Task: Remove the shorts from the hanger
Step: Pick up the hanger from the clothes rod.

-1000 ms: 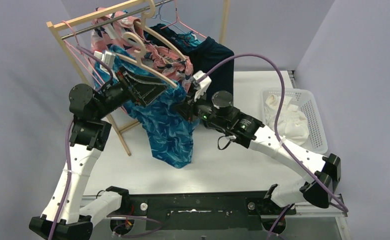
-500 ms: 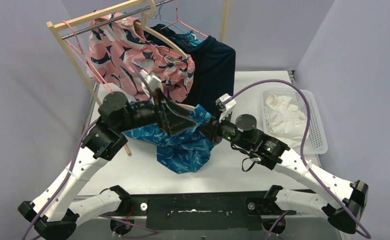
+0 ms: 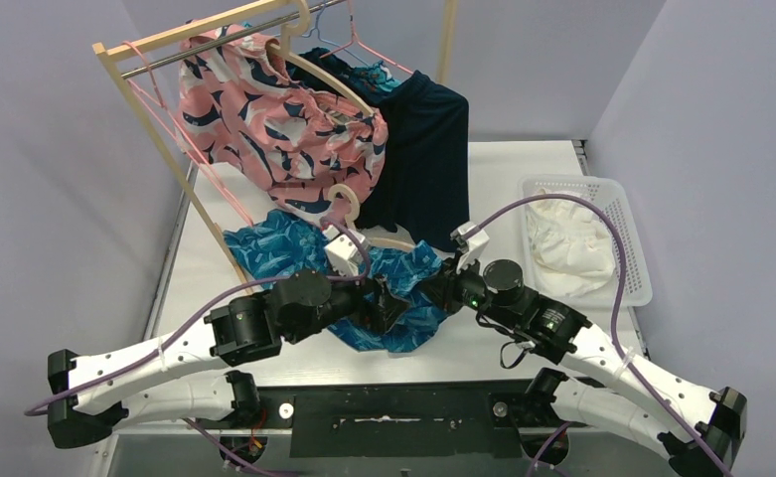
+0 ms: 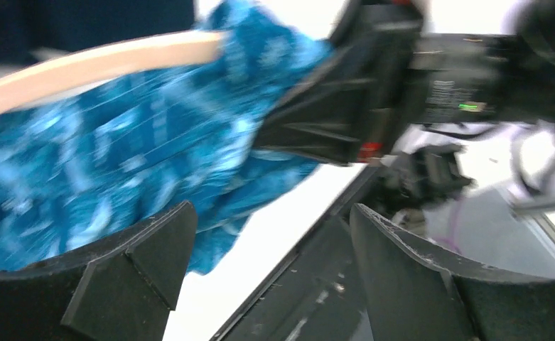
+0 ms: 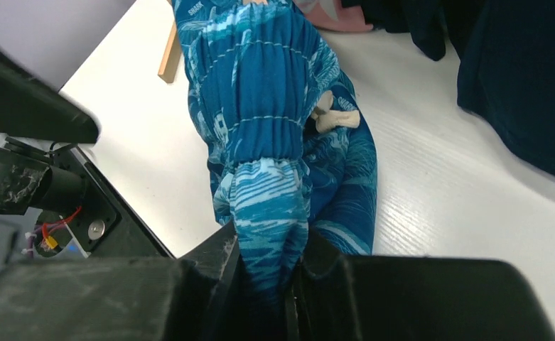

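The blue wave-patterned shorts (image 3: 304, 260) hang crumpled over the white table, still on a wooden hanger (image 3: 399, 242). My right gripper (image 3: 441, 288) is shut on their gathered waistband (image 5: 271, 206), well above the table. My left gripper (image 3: 388, 306) is open and empty beside the shorts, near the front edge; in the left wrist view (image 4: 271, 213) only table and the black front rail show between its jaws, with the shorts (image 4: 82, 156) and the hanger (image 4: 97, 67) ahead. The pink-and-navy floral shorts (image 3: 274, 119) and dark navy shorts (image 3: 423, 149) hang on the rack. The white shorts (image 3: 572, 238) lie in a basket.
The wooden rack (image 3: 155, 119) with its metal rail stands at the back left, a bit of teal fabric (image 3: 384, 79) behind the navy pair. The white basket (image 3: 632, 238) sits at the right. The black front rail (image 3: 393, 407) runs along the near edge.
The blue shorts and their hanger have come down from the rack over the table. The right gripper moved down and nearer with them. The left gripper dropped towards the front edge, open.
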